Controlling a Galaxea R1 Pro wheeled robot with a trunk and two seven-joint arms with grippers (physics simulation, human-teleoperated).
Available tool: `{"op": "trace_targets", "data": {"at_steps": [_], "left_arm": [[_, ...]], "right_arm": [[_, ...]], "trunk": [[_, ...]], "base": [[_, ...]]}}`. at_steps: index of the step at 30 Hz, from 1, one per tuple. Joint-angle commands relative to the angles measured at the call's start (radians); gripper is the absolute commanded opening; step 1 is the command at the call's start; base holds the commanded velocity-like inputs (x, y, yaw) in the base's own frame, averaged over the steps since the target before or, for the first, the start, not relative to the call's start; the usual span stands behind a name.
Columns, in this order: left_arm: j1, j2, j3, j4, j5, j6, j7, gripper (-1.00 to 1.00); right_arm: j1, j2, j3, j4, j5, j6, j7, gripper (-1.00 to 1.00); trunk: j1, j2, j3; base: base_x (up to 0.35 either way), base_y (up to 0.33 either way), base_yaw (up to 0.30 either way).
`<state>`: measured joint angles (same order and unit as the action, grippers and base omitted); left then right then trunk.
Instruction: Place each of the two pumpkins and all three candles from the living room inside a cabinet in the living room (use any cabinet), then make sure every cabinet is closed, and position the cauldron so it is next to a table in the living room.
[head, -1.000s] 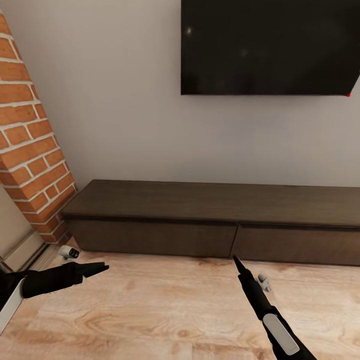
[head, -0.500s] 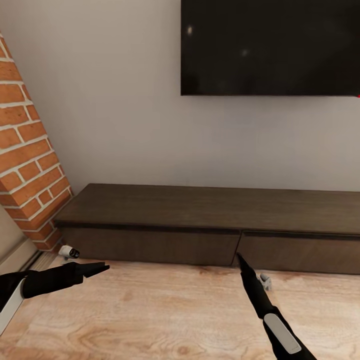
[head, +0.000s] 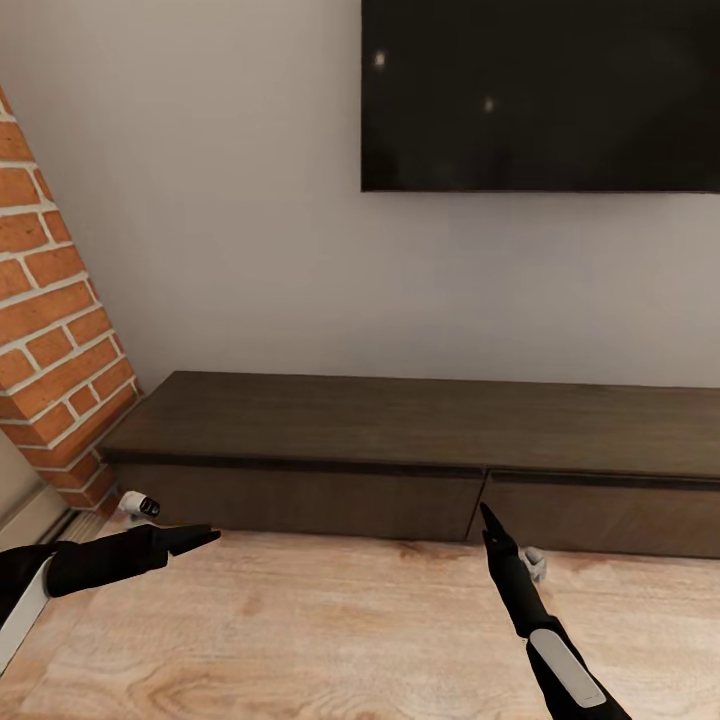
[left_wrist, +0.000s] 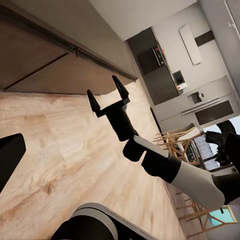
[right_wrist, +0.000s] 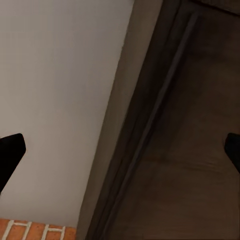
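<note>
The cabinet (head: 420, 450) stands against the wall under the television (head: 540, 95), both drawer fronts closed, just ahead of the right tool (head: 487, 516) and ahead and to the right of the left tool (head: 200, 538). The right tool (left_wrist: 106, 97) is released, fingers spread and empty above the wood floor (head: 330, 630). The left tool is also open and empty; the cabinet's right end is cut off.

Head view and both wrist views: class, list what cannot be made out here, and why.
- Long low dark-brown wood cabinet: right end cut off by the head view's edge; closed fronts hide any contents.
- Black wall screen: top and right cropped, head view.
- Small white floor object: too small to identify.
</note>
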<state>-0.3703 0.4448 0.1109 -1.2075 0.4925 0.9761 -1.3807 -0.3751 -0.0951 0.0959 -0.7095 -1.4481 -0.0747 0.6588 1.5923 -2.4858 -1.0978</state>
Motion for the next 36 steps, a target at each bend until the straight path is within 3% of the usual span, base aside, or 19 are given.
{"op": "trace_targets", "data": {"at_steps": [1,18,36], "left_arm": [[0.000,0.000,0.000,0.000,0.002,0.010,-0.001,1.00],[0.000,-0.001,0.000,0.002,0.003,0.010,-0.001,1.00],[-0.001,-0.002,0.000,0.005,0.003,0.011,-0.003,1.00]], "right_arm": [[-0.001,-0.002,0.007,0.001,-0.010,-0.008,0.004,1.00],[-0.001,-0.002,0.007,0.002,-0.026,-0.011,0.013,1.00],[-0.001,-0.002,0.007,0.002,-0.027,-0.011,0.021,1.00]], "trunk": [[0.000,0.000,-0.001],[0.000,0.000,-0.001],[0.004,-0.007,-0.004]], "base": [[0.106,-0.019,0.000],[0.154,-0.002,0.000],[0.011,0.000,0.000]]}}
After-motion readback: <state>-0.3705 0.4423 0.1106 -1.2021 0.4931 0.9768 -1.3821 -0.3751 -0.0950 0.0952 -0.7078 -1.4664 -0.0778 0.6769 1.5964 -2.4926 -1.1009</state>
